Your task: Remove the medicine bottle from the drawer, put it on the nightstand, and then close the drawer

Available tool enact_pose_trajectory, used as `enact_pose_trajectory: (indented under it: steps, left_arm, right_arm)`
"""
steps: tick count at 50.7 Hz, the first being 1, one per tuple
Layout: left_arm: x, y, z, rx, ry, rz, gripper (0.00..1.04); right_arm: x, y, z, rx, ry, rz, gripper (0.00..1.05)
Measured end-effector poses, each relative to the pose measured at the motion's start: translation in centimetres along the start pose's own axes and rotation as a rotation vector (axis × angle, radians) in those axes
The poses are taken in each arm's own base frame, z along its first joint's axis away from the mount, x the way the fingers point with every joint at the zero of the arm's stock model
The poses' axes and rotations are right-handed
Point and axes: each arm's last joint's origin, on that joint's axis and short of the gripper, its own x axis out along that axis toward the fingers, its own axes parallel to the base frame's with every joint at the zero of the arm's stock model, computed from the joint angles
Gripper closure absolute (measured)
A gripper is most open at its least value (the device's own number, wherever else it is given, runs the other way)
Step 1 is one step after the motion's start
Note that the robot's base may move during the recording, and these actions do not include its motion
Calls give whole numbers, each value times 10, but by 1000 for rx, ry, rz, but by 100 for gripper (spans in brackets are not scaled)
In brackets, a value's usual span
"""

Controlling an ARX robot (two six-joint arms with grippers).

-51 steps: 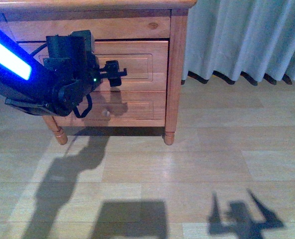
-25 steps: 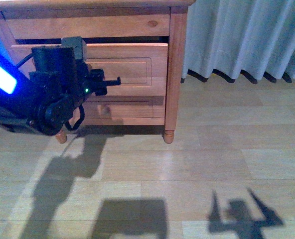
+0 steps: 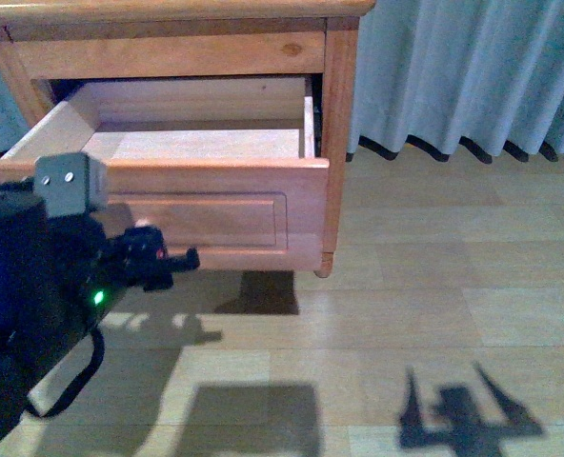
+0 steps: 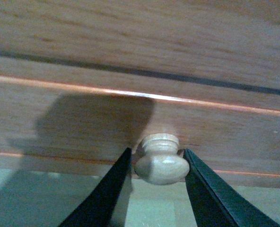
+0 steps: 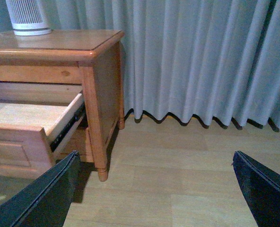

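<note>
Now that the left gripper [image 4: 156, 155], clamped on the knob [image 4: 161, 166], has pulled the drawer [image 3: 215, 205] open, the bottle (not visible yet) is next, probably for the wide-spread right gripper [image 5: 155, 157].

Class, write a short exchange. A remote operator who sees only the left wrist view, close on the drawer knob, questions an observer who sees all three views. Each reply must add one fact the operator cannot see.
Operator: My left gripper flanks the knob. How far out is the drawer?
Observer: In the front view it stands well out of the nightstand, its pale inside showing.
Operator: Any medicine bottle inside?
Observer: None shows, but the near part is hidden behind the drawer's front.
Operator: Where is the right gripper?
Observer: It is open, over the floor beside the nightstand.
</note>
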Motion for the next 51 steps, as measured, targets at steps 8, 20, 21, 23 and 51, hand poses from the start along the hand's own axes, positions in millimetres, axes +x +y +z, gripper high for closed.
enact_pose_trajectory:
  steps: [8, 20, 21, 23, 51]
  left_arm:
    - [-43, 1, -20, -45, 98, -13, 40]
    - [-91, 20, 32, -132, 151, -24, 7]
    - [-93, 21, 36, -132, 148, -26, 7]
    - [-103, 25, 58, -143, 118, -39, 7]
    - [-254, 23, 123, 137, -376, 133, 77]
  right_arm:
    - [0, 0, 0, 0, 0, 0, 7]
    - [0, 0, 0, 0, 0, 0, 7]
    - [0, 0, 0, 0, 0, 0, 7]
    - [0, 0, 0, 0, 0, 0, 7]
    - [0, 0, 0, 0, 0, -3, 7]
